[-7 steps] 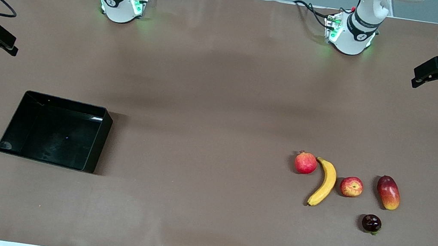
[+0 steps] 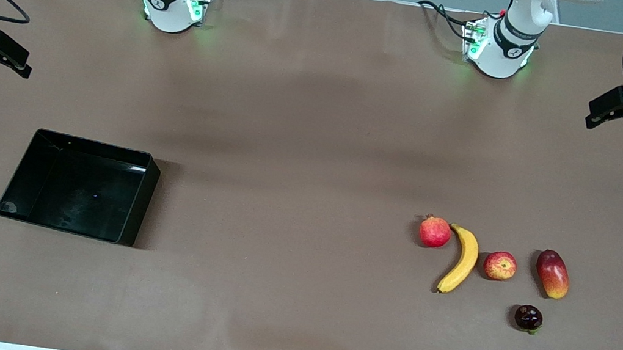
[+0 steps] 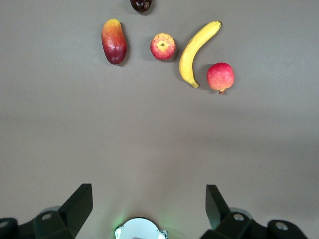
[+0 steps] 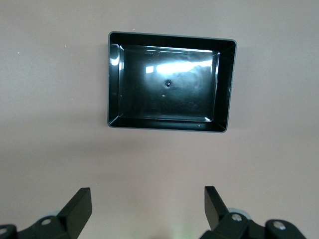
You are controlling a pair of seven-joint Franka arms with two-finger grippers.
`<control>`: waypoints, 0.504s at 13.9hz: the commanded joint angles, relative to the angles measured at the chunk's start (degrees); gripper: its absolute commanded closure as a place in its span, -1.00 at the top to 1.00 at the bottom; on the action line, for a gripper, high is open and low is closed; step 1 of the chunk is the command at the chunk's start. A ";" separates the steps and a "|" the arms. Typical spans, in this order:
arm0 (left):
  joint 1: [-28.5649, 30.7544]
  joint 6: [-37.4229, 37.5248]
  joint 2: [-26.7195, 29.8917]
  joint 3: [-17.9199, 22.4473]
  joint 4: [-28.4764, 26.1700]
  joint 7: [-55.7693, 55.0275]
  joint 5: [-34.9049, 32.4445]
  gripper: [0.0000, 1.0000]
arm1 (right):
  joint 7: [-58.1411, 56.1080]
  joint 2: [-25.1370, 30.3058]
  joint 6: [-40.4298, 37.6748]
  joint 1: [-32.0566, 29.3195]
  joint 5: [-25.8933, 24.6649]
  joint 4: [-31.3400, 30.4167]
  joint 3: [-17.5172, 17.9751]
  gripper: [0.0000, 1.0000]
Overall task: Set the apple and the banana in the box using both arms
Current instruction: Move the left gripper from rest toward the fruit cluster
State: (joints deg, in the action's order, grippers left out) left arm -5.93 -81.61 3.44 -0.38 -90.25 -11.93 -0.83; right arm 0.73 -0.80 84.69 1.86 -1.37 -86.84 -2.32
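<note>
The apple [image 2: 500,265], red with yellow streaks, lies on the table toward the left arm's end, between the yellow banana [image 2: 461,260] and a mango. Both show in the left wrist view: the apple [image 3: 163,46] and the banana [image 3: 197,52]. The black box [image 2: 80,185] sits empty toward the right arm's end and also shows in the right wrist view [image 4: 225,84]. My left gripper [image 2: 593,116] is open and empty, up in the air over the table's edge at the left arm's end. My right gripper [image 2: 23,69] is open and empty, high over the table's edge at the right arm's end.
A red pomegranate [image 2: 434,232] lies beside the banana's upper end. A red-yellow mango [image 2: 552,273] lies beside the apple. A small dark fruit [image 2: 528,317] lies nearer the front camera than the mango. Brown cloth covers the table between the box and the fruit.
Both grippers have shifted slightly at the table's ends; the right gripper's tips moved a little toward the table's middle. The fruit and the box have not moved.
</note>
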 commanded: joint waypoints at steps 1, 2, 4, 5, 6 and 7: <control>1.00 -1.60 -6.41 0.03 2.98 -0.64 -1.28 1.00 | 1.20 0.18 -0.66 0.95 -0.30 0.53 -0.23 1.00; 2.40 -4.84 -7.65 0.03 2.46 -0.55 -1.28 1.00 | 1.20 0.18 -0.67 1.13 -0.30 0.53 -0.23 1.00; 3.82 -9.51 -11.16 -0.06 1.84 0.06 -1.28 1.00 | 1.12 -0.08 -0.58 1.31 -0.39 0.53 -0.32 1.00; 4.95 -11.79 -12.91 -0.14 1.49 0.24 -1.28 1.00 | 1.03 -0.69 -0.66 1.31 -0.57 0.45 -0.40 1.00; 5.23 -14.86 -14.15 -0.06 0.35 0.24 -1.20 1.00 | 0.42 -2.35 -0.75 1.05 -1.18 0.53 -0.40 1.00; 5.40 -17.93 -14.95 -0.14 -1.49 0.24 -1.19 1.00 | 0.33 -3.32 -0.75 0.17 -1.09 0.53 -0.67 1.00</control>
State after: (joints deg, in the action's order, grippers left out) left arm -0.90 -95.69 -10.02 -0.18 -90.35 -11.90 -1.14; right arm 0.73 -1.67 84.38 2.37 -1.43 -86.95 -2.41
